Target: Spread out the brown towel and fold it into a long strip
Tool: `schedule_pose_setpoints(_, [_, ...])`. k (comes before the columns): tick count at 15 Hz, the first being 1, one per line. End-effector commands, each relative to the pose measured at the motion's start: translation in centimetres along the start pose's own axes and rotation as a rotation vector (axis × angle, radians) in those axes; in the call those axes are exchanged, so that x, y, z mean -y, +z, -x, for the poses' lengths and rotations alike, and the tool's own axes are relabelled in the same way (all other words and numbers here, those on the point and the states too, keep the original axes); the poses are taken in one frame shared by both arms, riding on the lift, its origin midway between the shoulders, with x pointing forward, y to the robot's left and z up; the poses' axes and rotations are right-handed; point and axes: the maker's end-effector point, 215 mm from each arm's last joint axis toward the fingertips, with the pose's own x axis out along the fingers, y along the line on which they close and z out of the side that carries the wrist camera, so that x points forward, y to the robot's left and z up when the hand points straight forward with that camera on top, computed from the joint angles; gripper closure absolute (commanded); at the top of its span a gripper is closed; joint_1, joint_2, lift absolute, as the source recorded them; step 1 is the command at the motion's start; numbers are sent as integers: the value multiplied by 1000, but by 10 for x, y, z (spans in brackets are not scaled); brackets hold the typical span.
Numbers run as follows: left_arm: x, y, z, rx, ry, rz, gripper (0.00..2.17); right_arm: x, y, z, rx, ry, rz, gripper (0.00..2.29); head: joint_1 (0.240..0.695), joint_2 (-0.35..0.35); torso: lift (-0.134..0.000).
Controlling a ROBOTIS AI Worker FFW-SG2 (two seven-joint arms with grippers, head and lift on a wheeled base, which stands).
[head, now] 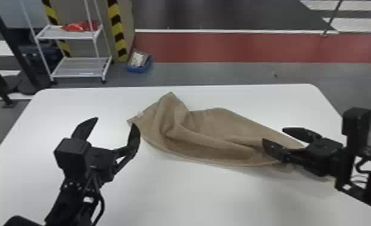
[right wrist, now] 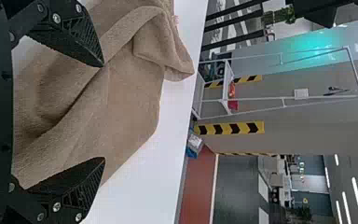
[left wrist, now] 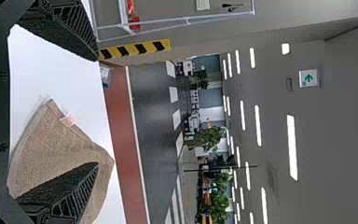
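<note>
The brown towel (head: 211,129) lies crumpled on the white table, with raised folds on its left part and a tapering end toward the right. My left gripper (head: 115,123) stands open beside the towel's left corner. In the left wrist view, the towel (left wrist: 51,140) with its small pale tag is near the open left gripper (left wrist: 98,112), one finger overlapping it. My right gripper (head: 273,135) is open over the towel's right end. The right wrist view has towel cloth (right wrist: 121,93) between and beyond the spread fingers of the right gripper (right wrist: 105,112).
The white table (head: 193,195) has rounded far corners. Behind it on the floor stand a white shelf rack (head: 79,67) with a red item on top and a blue bin (head: 139,63). A striped pillar rises beside the rack.
</note>
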Motion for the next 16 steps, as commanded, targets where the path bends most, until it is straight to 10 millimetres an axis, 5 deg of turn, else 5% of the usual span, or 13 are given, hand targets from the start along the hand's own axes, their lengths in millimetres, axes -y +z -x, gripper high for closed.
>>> schedule_pose_setpoints(1, [-1,-4,-2,-6,3,-1,80,23,-13,35,29,-55,-17,198,695,-43,-125])
schedule_pose_setpoints(5, [6,-4,-3,-3,-6,2,80,47,-48,71,33,-126,-17,262,695,-120,-125])
schedule_pose_setpoints(12, [6,-2,-5,0,-8,0,80,72,-60,126,143,-178,-60,289,695,-208,-125])
schedule_pose_setpoints(16, [8,-2,-6,0,-13,-1,80,95,-87,159,140,-235,-64,289,695,-249,-125])
